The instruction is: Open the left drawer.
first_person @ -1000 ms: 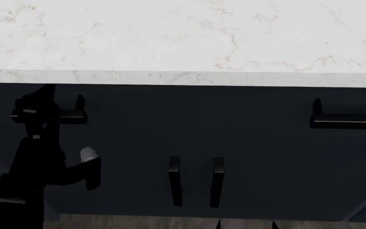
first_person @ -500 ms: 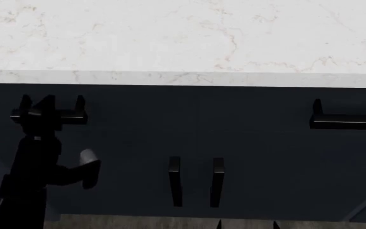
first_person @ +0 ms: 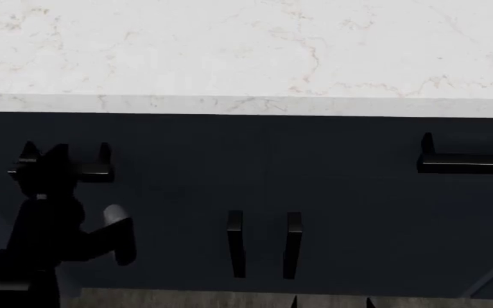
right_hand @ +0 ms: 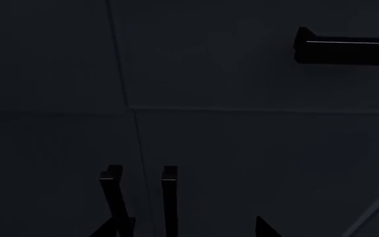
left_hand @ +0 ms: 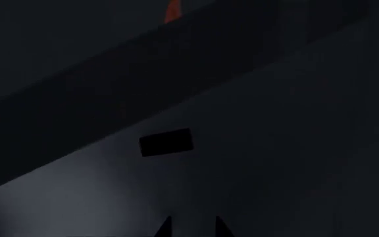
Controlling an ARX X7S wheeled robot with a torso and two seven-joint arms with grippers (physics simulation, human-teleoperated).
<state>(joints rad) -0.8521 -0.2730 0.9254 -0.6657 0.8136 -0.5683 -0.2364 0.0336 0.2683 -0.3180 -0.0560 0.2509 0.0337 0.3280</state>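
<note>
My left gripper [first_person: 54,160] sits right at the left drawer's handle [first_person: 92,170], under the left end of the marble countertop [first_person: 246,51]. The arm is a black silhouette against the navy front, so I cannot tell whether the fingers are apart or clamped on the bar. The left drawer [first_person: 144,147] itself barely reads: its seams vanish into the dark cabinet face. In the left wrist view I get only a dim slanted panel, one black rectangular post [left_hand: 166,142] and two fingertip points at the frame edge, nothing clearer. The twin drawer handle [first_person: 467,162] at the right is cut off by the frame edge. Below, the two vertical door handles [first_person: 264,244] stand side by side. The right wrist view shows those same handles dimly; the right gripper's tips [right_hand: 189,228] poke in, state unclear.
</note>
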